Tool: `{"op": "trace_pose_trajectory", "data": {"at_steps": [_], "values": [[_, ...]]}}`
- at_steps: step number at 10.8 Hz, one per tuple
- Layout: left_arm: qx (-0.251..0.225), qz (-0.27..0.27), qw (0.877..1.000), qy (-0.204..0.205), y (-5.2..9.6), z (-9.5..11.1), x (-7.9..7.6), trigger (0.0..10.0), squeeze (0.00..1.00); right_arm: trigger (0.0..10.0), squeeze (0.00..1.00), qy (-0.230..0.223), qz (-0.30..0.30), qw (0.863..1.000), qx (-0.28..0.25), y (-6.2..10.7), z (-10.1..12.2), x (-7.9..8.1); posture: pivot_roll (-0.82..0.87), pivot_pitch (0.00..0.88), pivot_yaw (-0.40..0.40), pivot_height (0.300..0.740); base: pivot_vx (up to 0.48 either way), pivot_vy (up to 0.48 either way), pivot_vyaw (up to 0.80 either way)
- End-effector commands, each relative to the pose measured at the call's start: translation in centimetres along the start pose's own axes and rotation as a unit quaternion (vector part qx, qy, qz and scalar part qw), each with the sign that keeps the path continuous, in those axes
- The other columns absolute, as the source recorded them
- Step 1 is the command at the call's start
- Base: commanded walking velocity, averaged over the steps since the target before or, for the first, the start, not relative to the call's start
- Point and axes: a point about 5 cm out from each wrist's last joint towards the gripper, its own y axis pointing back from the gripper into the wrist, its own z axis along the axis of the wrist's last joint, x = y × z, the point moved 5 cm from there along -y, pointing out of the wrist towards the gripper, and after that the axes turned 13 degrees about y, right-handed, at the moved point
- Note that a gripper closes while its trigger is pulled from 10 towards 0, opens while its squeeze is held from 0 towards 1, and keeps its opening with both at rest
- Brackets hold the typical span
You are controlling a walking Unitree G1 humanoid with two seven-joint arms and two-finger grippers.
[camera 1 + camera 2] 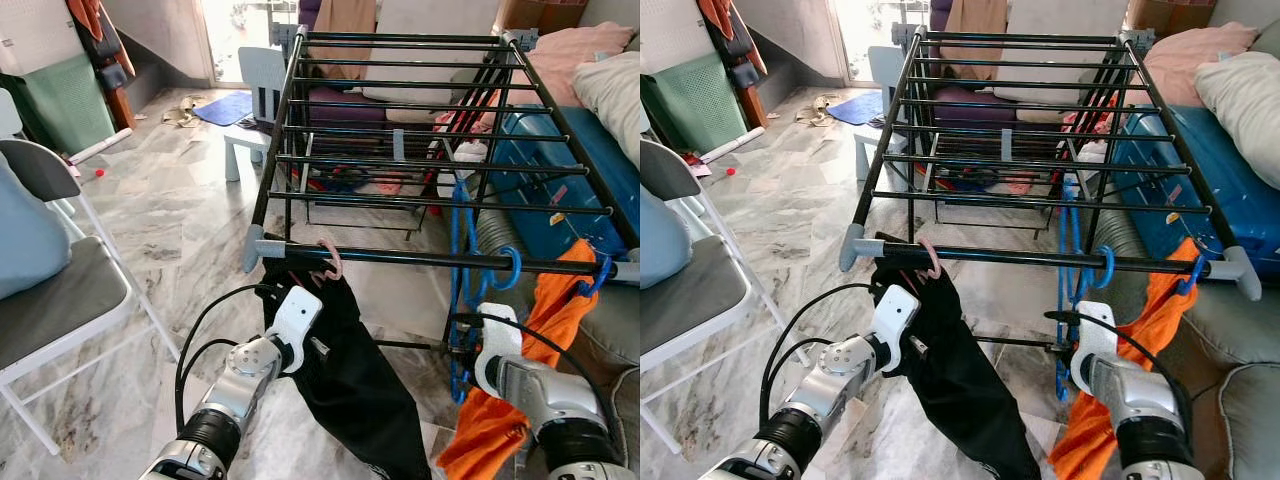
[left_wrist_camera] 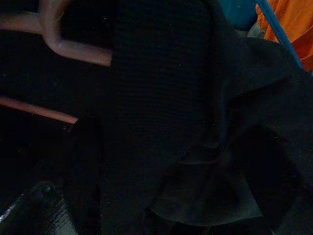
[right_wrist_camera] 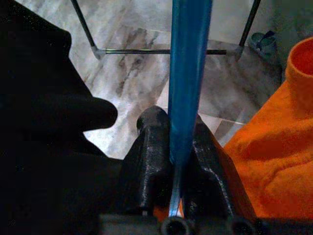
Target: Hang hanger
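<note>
A pink hanger [image 1: 331, 262] carrying a black garment [image 1: 345, 380] hooks over the front bar of the black drying rack [image 1: 420, 258]. My left gripper [image 1: 316, 344] presses into that black cloth just below the bar; in the left wrist view the pink hanger [image 2: 73, 49] lies close against the dark fabric. A blue hanger [image 1: 508, 268] hooks over the same bar further right, and its frame hangs down beside the rack's leg. My right gripper [image 3: 177, 147] is shut on the blue hanger's bar [image 3: 188, 73]. An orange garment [image 1: 545, 340] hangs at the rack's right end.
A grey folding chair [image 1: 60, 300] stands close on the left. A blue case [image 1: 560, 170] and pillows [image 1: 615, 85] sit right of the rack. A small pale chair [image 1: 262, 85] stands behind it. Marble floor [image 1: 170, 200] stretches to the left.
</note>
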Motion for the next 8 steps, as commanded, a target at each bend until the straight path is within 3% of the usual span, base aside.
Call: {"op": "trace_pose_trajectory", "data": {"at_steps": [1, 8], "values": [[0.005, -0.002, 1.000, -0.009, -0.1, 0.2, -0.1, 10.0, 0.00, 10.0, 0.00, 0.004, 0.011, 1.000, 0.021, -0.2, -1.3, 0.7, 0.03, 0.000, -0.018, 0.740, 0.000, 0.000, 0.00], [0.007, -0.004, 1.000, -0.007, -0.4, 0.1, -0.5, 10.0, 0.00, 10.0, 0.00, 0.049, 0.009, 0.999, -0.005, 0.3, 0.4, 1.7, 0.02, 0.000, -0.022, 0.740, 0.000, 0.000, 0.00]]}}
